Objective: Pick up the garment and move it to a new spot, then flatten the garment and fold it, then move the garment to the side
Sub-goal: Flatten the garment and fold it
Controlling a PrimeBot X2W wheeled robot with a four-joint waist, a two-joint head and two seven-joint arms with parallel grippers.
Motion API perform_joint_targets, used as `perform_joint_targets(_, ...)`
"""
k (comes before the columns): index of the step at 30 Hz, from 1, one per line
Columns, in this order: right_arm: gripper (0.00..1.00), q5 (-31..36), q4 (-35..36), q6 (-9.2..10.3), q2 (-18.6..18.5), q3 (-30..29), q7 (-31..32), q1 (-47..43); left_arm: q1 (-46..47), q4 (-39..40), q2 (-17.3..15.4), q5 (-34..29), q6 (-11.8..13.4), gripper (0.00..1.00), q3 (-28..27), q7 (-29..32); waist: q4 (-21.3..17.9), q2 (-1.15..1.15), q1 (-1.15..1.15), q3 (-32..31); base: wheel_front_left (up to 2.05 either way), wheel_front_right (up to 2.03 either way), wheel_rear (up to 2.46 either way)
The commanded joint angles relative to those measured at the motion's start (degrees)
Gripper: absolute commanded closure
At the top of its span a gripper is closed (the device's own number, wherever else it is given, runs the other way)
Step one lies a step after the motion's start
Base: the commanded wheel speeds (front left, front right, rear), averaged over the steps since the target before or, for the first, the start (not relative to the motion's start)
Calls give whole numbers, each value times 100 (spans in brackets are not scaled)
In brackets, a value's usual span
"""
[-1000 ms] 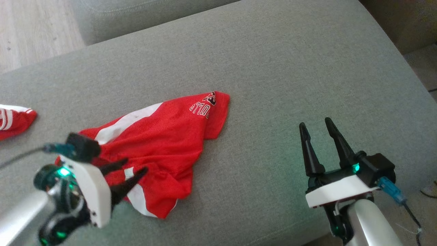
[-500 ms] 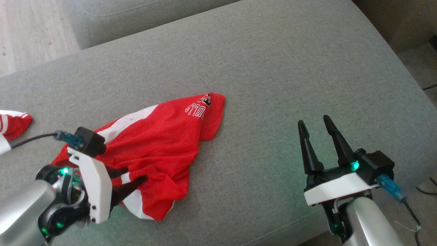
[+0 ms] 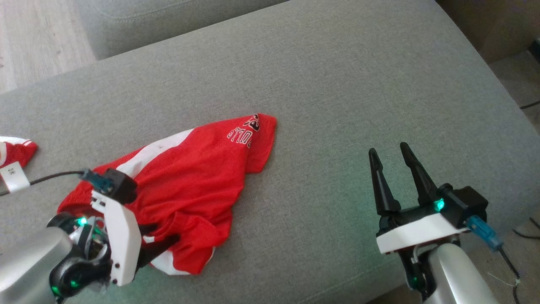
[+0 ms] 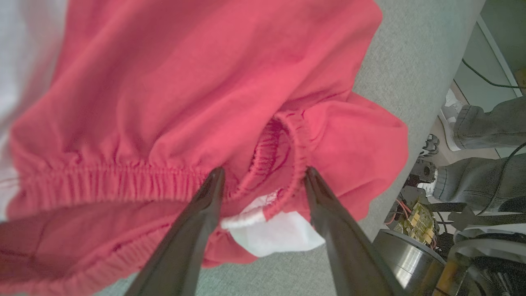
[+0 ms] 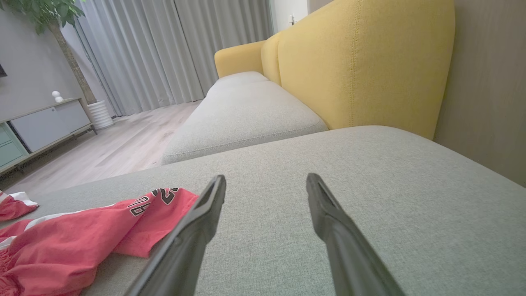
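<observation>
Garment: red shorts with white side panels and dark lettering, lying crumpled on the grey seat cushion, toward my left side. The lettered leg end points away from me; the gathered waistband end is nearest my left arm.

Left gripper: fingers spread wide, pinching nothing. It sits low over the near edge of the garment. In the left wrist view, the left gripper has a bunched loop of the elastic waistband between its two fingers, with a white patch of cloth just below that loop. The garment lies directly ahead of the fingers. I cannot tell whether the fingertips touch the cloth.

Right gripper: fingers spread wide, empty, above bare cushion, well apart from the garment. In the right wrist view, the right gripper points along the cushion, with the garment at lower left and a yellow backrest at upper right.

A second red-and-white piece lies at the far left edge of the cushion.
</observation>
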State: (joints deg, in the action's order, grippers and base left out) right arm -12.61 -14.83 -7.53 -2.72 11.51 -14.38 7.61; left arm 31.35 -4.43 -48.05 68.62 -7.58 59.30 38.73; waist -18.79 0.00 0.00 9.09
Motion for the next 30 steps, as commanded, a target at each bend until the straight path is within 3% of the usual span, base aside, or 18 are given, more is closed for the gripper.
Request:
perform_joint_targets(1, 0, -29, 159, 4, -16, 111, -62, 210, 349, 94, -301, 26, 9, 0, -242, -17, 1, 0, 0, -4, 0, 0, 0)
perform_joint_targets(3, 0, -29, 150, 4, -16, 101, -62, 207, 371, 104, -314, 59, 9, 5, -182, -17, 2, 0, 0, -9, 0, 0, 0)
perform_joint_targets(4, 0, -31, 146, 4, -16, 98, -62, 204, 379, 109, -320, 76, 9, 18, -151, -17, 3, 0, 0, -12, 0, 0, 0)
perform_joint_targets(5, 0, -32, 142, 4, -16, 96, -62, 201, 386, 114, -327, 95, 9, 46, -120, -12, 4, 0, 0, -14, 0, 0, 0)
perform_joint_targets(7, 0, -39, 138, 4, -16, 98, -62, 199, 397, 122, -338, 136, 9, 68, -63, -5, 4, 0, 0, -15, 0, 0, 0)
perform_joint_targets(9, 0, -47, 139, 4, -16, 103, -62, 201, 403, 132, -346, 180, 9, 100, -7, 8, 0, 0, 0, -16, 0, 0, 0)
perform_joint_targets(13, 0, -50, 154, 4, -16, 81, -62, 200, 469, 252, -236, 471, 9, 100, -146, -259, 6, 0, 0, -8, 0, 0, 0)
perform_joint_targets(20, 0, -57, 146, 4, -16, 56, -62, 190, 863, 603, 344, 1221, 9, 100, -863, -1033, 65, 0, 0, -23, 0, 0, 0)
perform_joint_targets(30, 0, -204, 116, 4, -16, 234, -62, 220, 1642, 424, 1244, 575, 10, 100, -1098, -1945, -48, 0, 0, -105, 0, 0, 0)
